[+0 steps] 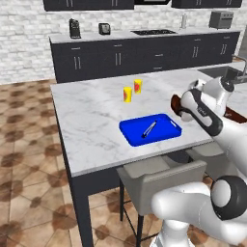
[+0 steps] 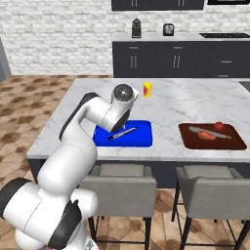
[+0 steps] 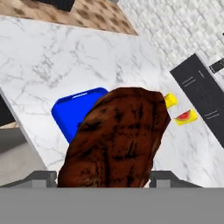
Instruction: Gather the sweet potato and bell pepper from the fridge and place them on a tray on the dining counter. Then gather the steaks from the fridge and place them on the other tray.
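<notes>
We see the fingers (image 3: 103, 177) gripping a steak (image 3: 117, 136), spread wide around the brown slab, held above the marbled desk (image 1: 91, 120). Beneath it lies a blue tray (image 1: 166, 132) carrying a small utensil (image 1: 149, 129). Further right on the desk, a brown tray (image 2: 195, 142) holds the red pepper (image 2: 218, 126), an orange-red piece (image 2: 206, 135) we cannot identify and a grey utensil (image 2: 195, 130). Two yellow cups (image 1: 127, 94) stand on the far side of the blue tray.
</notes>
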